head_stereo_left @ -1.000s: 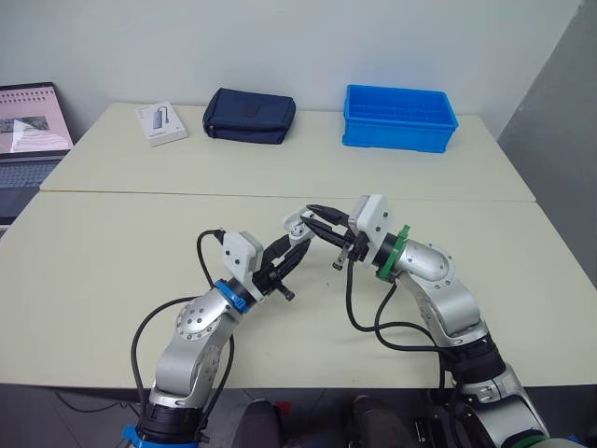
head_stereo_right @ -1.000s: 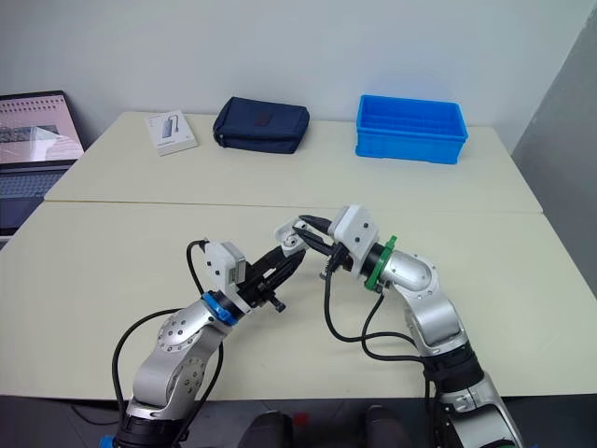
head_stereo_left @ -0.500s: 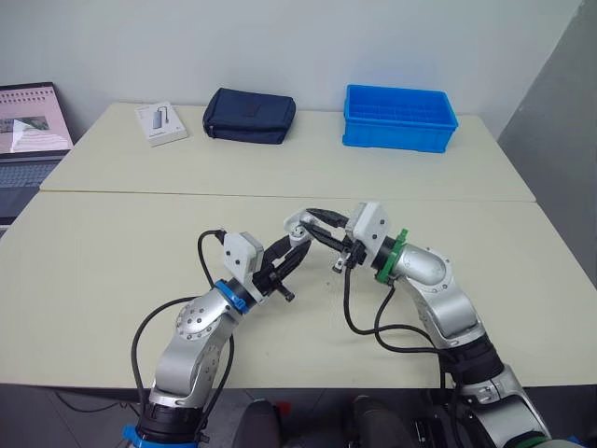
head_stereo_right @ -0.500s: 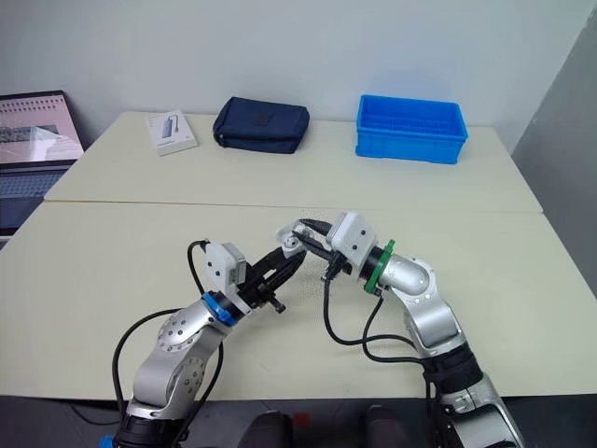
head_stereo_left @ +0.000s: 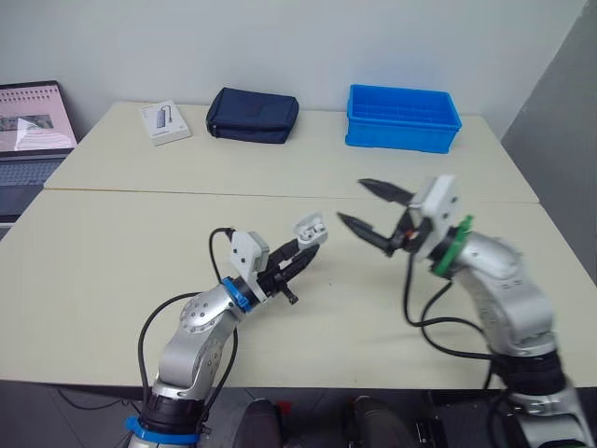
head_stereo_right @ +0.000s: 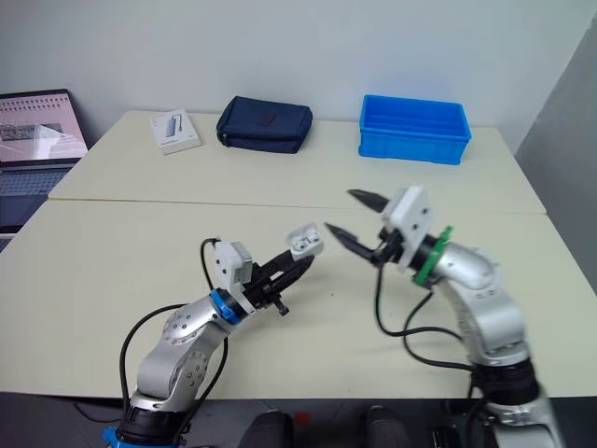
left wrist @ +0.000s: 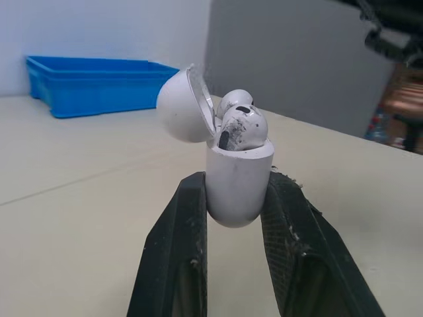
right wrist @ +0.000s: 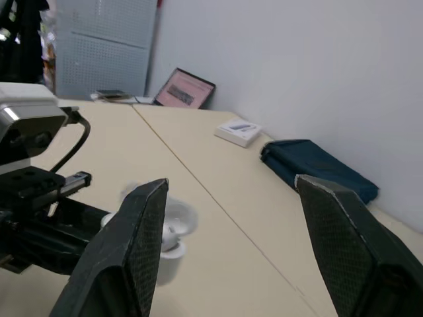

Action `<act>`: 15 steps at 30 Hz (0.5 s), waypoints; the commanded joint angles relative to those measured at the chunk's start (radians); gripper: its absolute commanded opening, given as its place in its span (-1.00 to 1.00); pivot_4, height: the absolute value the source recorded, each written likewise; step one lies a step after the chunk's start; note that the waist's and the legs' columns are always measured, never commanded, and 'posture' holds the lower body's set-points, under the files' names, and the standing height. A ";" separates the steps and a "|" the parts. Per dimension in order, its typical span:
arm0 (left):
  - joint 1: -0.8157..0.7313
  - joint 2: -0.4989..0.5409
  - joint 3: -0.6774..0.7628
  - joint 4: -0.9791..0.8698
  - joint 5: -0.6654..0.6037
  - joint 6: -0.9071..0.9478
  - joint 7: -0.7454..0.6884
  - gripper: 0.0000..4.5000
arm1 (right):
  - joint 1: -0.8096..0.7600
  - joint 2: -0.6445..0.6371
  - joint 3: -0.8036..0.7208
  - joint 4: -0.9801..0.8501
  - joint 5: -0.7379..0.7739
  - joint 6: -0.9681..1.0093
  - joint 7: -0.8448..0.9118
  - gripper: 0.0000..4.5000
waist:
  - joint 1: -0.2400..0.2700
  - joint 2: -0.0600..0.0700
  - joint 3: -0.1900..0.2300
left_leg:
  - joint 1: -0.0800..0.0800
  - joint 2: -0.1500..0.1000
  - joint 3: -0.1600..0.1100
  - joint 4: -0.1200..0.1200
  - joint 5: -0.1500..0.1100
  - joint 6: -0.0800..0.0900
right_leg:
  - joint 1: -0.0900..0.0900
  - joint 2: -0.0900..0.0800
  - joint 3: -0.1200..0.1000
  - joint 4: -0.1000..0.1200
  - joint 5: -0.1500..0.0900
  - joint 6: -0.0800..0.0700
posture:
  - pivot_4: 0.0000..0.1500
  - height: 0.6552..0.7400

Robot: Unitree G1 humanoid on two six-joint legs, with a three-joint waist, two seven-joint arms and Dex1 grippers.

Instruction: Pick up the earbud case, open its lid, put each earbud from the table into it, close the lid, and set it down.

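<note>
Earbud case (left wrist: 238, 191) sits clamped in the left tool (head_stereo_left: 308, 252) above the tabletop (head_stereo_left: 112, 252), lid open, earbuds (left wrist: 241, 127) inside; the right tool (head_stereo_left: 352, 201) hangs nearby, spread wide and empty.

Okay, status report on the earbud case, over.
Left gripper shut on earbud case; lid open, earbuds inside. Right gripper open, apart from it. Nothing between them.
</note>
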 commanded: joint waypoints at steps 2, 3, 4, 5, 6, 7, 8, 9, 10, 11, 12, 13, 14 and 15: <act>-0.091 0.026 -0.058 0.014 -0.081 0.061 -0.168 -0.66 | -0.041 -0.152 -0.080 -0.015 0.069 0.106 0.078 0.34 | -0.002 0.000 0.000 | 0.000 0.000 0.000 0.000 0.000 0.000 | 0.000 0.000 0.000 0.000 0.000 0.000 | 1.00 0.82; -0.110 0.036 -0.068 0.021 -0.095 0.080 -0.204 -0.66 | -0.050 -0.188 -0.082 0.003 0.079 0.120 0.109 0.25 | -0.004 0.001 0.000 | 0.000 0.000 0.000 0.000 0.000 0.000 | 0.000 0.001 0.000 0.000 0.000 -0.001 | 1.00 0.82; -0.128 0.049 -0.082 0.029 -0.102 0.090 -0.248 -0.66 | -0.059 -0.222 -0.077 0.020 0.086 0.127 0.147 0.15 | -0.005 0.001 0.001 | 0.001 0.000 0.000 0.000 0.000 0.000 | 0.000 0.001 0.000 0.000 0.000 -0.001 | 1.00 0.82; -0.144 0.062 -0.094 0.040 -0.107 0.100 -0.289 -0.66 | -0.069 -0.251 -0.065 0.038 0.088 0.134 0.176 -0.01 | -0.006 0.001 0.001 | 0.000 0.000 0.000 -0.001 0.000 0.000 | -0.001 0.001 0.001 0.000 0.000 -0.001 | 1.00 0.82; -0.156 0.072 -0.101 0.049 -0.112 0.109 -0.319 -0.66 | -0.078 -0.271 -0.054 0.052 0.091 0.137 0.199 -0.17 | -0.008 0.001 0.001 | 0.001 0.000 -0.001 -0.001 0.000 0.000 | -0.001 0.002 0.000 0.000 -0.001 -0.001 | 1.00 0.82; -0.171 0.081 -0.108 0.061 -0.116 0.118 -0.349 -0.66 | -0.089 -0.291 -0.038 0.070 0.092 0.139 0.228 -0.32 | -0.009 0.001 0.001 | 0.001 0.000 -0.001 -0.001 0.000 0.000 | -0.001 0.002 0.001 0.000 -0.001 -0.001 | 1.00 0.82; -0.186 0.089 -0.116 0.071 -0.117 0.125 -0.379 -0.66 | -0.099 -0.308 -0.020 0.084 0.094 0.147 0.260 -0.50 | -0.009 0.001 0.001 | 0.001 0.000 -0.001 -0.001 0.000 0.000 | -0.001 0.002 0.001 0.000 -0.001 -0.002 | 1.00 0.82; -0.201 0.096 -0.124 0.078 -0.122 0.136 -0.409 -0.66 | -0.109 -0.323 0.006 0.098 0.097 0.153 0.302 -0.65 | -0.009 0.001 0.001 | 0.001 0.000 -0.001 -0.001 0.000 0.000 | -0.001 0.002 0.000 0.001 -0.002 -0.002 | 1.00 0.82; -0.211 0.100 -0.129 0.084 -0.124 0.143 -0.431 -0.66 | -0.117 -0.333 0.025 0.108 0.099 0.157 0.331 -0.82 | -0.009 0.001 0.001 | 0.000 0.000 -0.001 -0.001 0.000 0.000 | -0.001 0.002 0.000 0.000 -0.002 -0.002 | 1.00 0.82; -0.218 0.103 -0.133 0.087 -0.125 0.147 -0.445 -0.66 | -0.122 -0.339 0.038 0.114 0.103 0.160 0.353 -0.99 | -0.009 0.001 0.001 | 0.000 0.000 -0.001 -0.001 0.000 0.000 | -0.001 0.002 0.000 0.000 -0.002 -0.002 | 1.00 0.82; -0.222 0.105 -0.137 0.088 -0.127 0.155 -0.458 -0.66 | -0.128 -0.341 0.052 0.117 0.110 0.164 0.376 -1.00 | -0.008 0.001 0.001 | 0.000 0.000 -0.001 -0.001 0.000 0.000 | -0.001 0.002 0.000 0.000 -0.002 -0.002 | 1.00 0.82; -0.223 0.105 -0.138 0.089 -0.126 0.160 -0.466 -0.66 | -0.134 -0.344 0.066 0.117 0.113 0.167 0.395 -1.00 | -0.008 0.001 0.001 | 0.000 0.000 -0.001 -0.001 0.000 0.000 | -0.001 0.002 0.000 0.000 -0.002 -0.002 | 1.00 0.82; -0.224 0.105 -0.139 0.089 -0.125 0.166 -0.473 -0.66 | -0.138 -0.346 0.080 0.115 0.118 0.171 0.415 -1.00 | -0.008 0.001 0.001 | -0.001 0.000 -0.001 -0.001 0.000 0.000 | -0.001 0.002 0.000 -0.001 -0.002 -0.002 | 1.00 0.82; -0.224 0.106 -0.140 0.088 -0.126 0.172 -0.480 -0.66 | -0.142 -0.344 0.095 0.112 0.123 0.178 0.433 -1.00 | -0.008 0.001 0.001 | -0.001 0.000 -0.001 -0.001 0.000 0.000 | -0.001 0.002 0.000 -0.001 -0.002 -0.002 | 1.00 0.82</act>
